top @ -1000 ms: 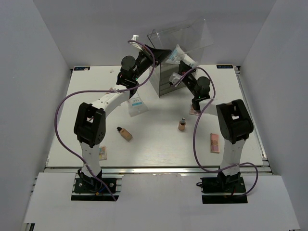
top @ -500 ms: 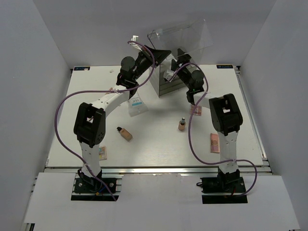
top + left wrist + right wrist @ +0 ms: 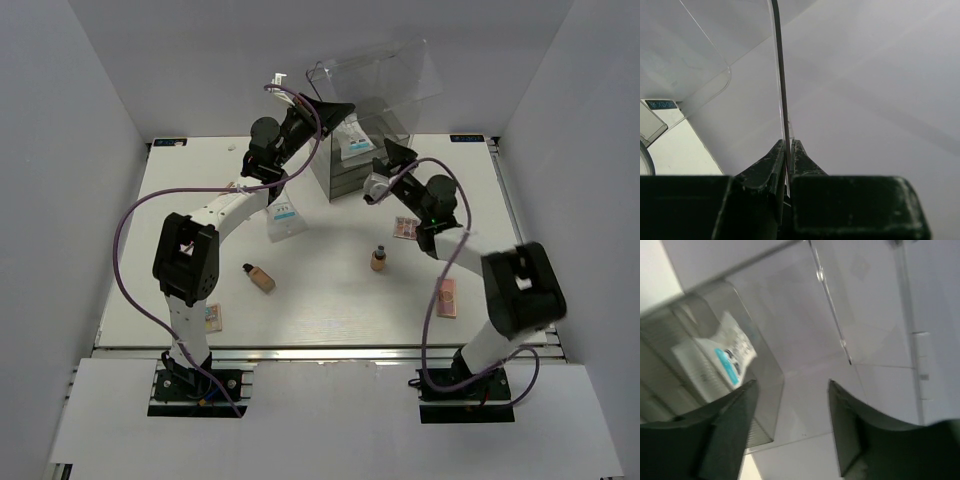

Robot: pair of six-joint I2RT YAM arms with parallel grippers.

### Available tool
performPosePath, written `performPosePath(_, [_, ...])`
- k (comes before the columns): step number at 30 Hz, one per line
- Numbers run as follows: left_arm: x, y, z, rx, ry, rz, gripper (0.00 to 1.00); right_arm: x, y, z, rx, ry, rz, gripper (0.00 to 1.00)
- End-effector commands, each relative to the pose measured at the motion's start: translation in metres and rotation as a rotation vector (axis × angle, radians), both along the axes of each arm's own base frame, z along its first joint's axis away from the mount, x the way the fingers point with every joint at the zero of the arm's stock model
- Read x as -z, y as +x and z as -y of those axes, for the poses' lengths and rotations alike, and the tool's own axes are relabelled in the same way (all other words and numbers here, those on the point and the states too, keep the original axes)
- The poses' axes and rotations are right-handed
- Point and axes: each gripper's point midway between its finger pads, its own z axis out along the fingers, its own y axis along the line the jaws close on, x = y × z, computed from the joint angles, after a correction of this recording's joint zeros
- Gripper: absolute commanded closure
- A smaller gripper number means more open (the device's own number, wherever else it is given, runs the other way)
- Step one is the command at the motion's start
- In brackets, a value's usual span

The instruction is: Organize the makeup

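The left gripper (image 3: 788,150) is pinched tight on the edge of the clear lid (image 3: 781,75), holding that thin sheet tipped up above the tall acrylic box (image 3: 345,172). The right gripper (image 3: 790,385) hangs just in front of the box's open top, its jaws spread wide with nothing between them. Straight ahead of it, inside the open top, a white soft packet (image 3: 725,357) with blue-green print slumps at a slant against the smoky wall. Back from the left gripper, toward the bases, a second white packet (image 3: 285,217) with a blue mark lies flat on the table (image 3: 330,300). Back from the right gripper, a flat pink palette (image 3: 405,228) lies beside that arm. Just behind it a tiny tan bottle (image 3: 379,259) with a dark cap stands upright, and farther back a pink rectangular palette (image 3: 445,297) lies flat. On the left arm's side a second tan bottle (image 3: 259,277) lies tipped over, and a small pink palette (image 3: 213,318) sits at the table's near edge, close to that arm's base.
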Motion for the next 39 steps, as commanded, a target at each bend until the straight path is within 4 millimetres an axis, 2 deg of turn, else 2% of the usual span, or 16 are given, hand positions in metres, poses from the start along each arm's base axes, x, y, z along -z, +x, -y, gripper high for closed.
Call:
performPosePath(1, [-0.078, -0.028, -0.026, -0.036, -0.087, 0.166, 0.94, 0.002, -0.05, -0.019, -0.194, 0.089, -0.236, 0.4])
performPosePath(3, [-0.077, -0.027, -0.024, -0.031, -0.085, 0.167, 0.94, -0.002, -0.079, -0.033, -0.32, 0.07, -0.362, 0.44])
performPosePath(4, [-0.08, -0.027, -0.024, -0.03, -0.088, 0.17, 0.94, 0.029, -0.107, -0.051, -0.436, 0.024, -0.555, 0.49])
performPosePath(6, [-0.08, -0.026, -0.024, -0.028, -0.088, 0.171, 0.94, 0.053, -0.141, -0.083, -0.513, -0.002, -0.753, 0.5])
performPosePath(9, [-0.081, -0.027, -0.024, -0.028, -0.087, 0.169, 0.94, 0.078, -0.175, -0.118, -0.574, -0.012, -0.874, 0.48])
performPosePath(11, [-0.081, -0.027, -0.024, -0.031, -0.078, 0.168, 0.94, 0.096, -0.177, -0.134, -0.544, 0.017, -0.953, 0.46])
performPosePath(15, [-0.081, -0.029, -0.025, -0.044, -0.058, 0.17, 0.94, 0.124, -0.166, -0.165, -0.466, 0.076, -1.153, 0.34])
performPosePath(16, [-0.082, -0.028, -0.026, -0.048, -0.053, 0.172, 0.94, 0.144, -0.158, -0.17, -0.42, 0.078, -1.212, 0.32])
performPosePath(18, [-0.081, -0.028, -0.025, -0.05, -0.051, 0.169, 0.94, 0.14, -0.144, -0.184, -0.365, 0.132, -1.263, 0.25])
performPosePath(19, [-0.082, -0.027, -0.026, -0.054, -0.049, 0.169, 0.94, 0.153, -0.138, -0.19, -0.329, 0.146, -1.302, 0.24])
performPosePath(20, [-0.083, -0.027, -0.026, -0.053, -0.05, 0.17, 0.94, 0.142, -0.127, -0.2, -0.318, 0.183, -1.291, 0.24])
performPosePath(24, [-0.085, -0.025, -0.025, -0.056, -0.038, 0.171, 0.94, 0.134, -0.111, -0.223, -0.25, 0.326, -1.302, 0.15])
performPosePath(29, [-0.084, -0.023, -0.024, -0.058, -0.026, 0.162, 0.94, 0.132, -0.099, -0.237, -0.192, 0.489, -1.299, 0.12])
performPosePath(33, [-0.08, -0.02, -0.022, -0.047, -0.011, 0.145, 0.94, 0.138, -0.096, -0.248, -0.211, 0.55, -1.281, 0.11])
performPosePath(36, [-0.081, -0.019, -0.021, -0.039, -0.006, 0.139, 0.94, 0.157, -0.077, -0.251, -0.126, 0.628, -1.29, 0.11])
performPosePath(39, [-0.083, -0.018, -0.02, -0.031, -0.005, 0.14, 0.94, 0.149, -0.054, -0.251, -0.065, 0.712, -1.227, 0.11])
